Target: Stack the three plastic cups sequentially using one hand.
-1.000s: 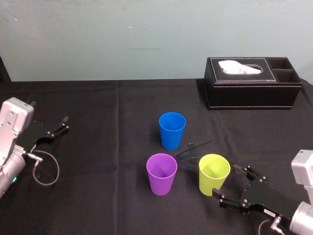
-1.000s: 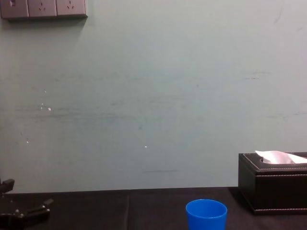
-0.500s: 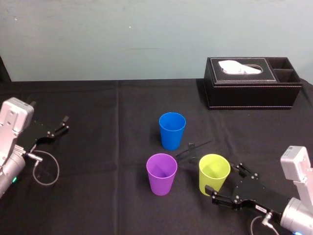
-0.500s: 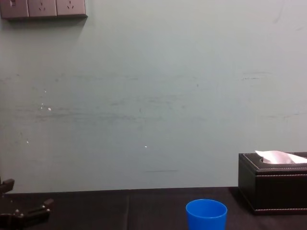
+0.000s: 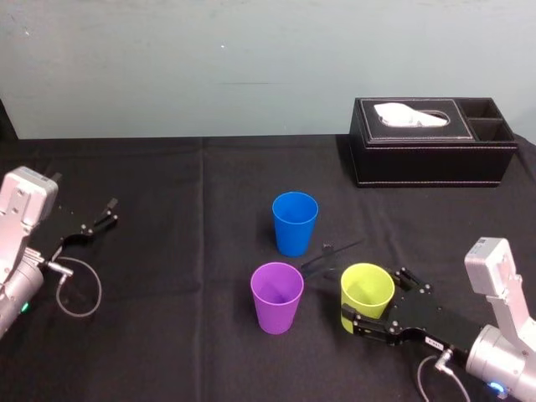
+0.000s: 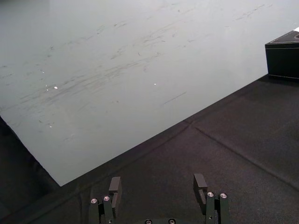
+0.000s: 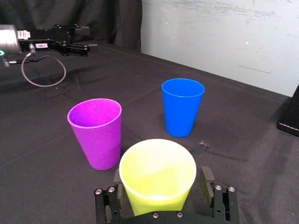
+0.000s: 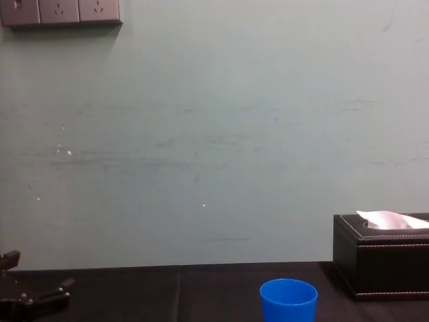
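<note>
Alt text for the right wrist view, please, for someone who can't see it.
The open jaws of the right gripper flank a lime yellow-green tapered plastic cup standing upright on a black cloth. Beyond it stand a purple plastic cup and a bright blue plastic cup, apart; the left gripper sits farther off.

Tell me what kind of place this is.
Probably an indoor robot lab or test room: a black-clothed table against a bare pale wall with power sockets, a tissue box, the right tool straddling the lime cup, the left tool parked far left.
</note>
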Robot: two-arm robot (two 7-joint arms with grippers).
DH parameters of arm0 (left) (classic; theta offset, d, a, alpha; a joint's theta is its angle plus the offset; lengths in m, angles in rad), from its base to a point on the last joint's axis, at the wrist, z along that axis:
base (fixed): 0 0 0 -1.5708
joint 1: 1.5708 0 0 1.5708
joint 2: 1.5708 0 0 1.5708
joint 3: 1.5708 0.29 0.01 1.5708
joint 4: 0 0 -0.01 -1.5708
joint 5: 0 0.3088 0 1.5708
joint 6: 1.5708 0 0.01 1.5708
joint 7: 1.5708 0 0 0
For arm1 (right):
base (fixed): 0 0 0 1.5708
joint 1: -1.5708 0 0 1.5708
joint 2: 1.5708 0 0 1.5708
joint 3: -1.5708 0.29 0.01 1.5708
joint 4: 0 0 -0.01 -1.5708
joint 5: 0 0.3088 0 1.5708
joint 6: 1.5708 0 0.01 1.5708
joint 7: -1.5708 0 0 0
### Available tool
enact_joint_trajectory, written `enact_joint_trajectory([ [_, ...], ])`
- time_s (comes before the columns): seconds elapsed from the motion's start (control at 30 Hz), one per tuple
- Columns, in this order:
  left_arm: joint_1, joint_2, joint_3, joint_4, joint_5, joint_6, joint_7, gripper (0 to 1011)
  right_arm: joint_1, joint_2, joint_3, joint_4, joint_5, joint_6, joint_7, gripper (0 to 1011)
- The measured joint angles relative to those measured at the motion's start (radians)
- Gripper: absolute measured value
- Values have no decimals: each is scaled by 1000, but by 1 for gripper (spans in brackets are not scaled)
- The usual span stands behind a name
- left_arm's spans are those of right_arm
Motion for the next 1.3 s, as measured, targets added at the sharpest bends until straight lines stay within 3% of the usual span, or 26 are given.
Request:
enact_joint_trajectory([
  [0.37,0,0,0,0,0,0,0,1010,2,-1,0,1,-1,2,-3,998],
  [0.77,0,0,0,0,0,0,0,1010,0,0,1,0,-1,0,-3,765],
  [1.3,0,0,0,0,0,0,0,1010,-1,1,1,-1,0,-1,-1,738],
])
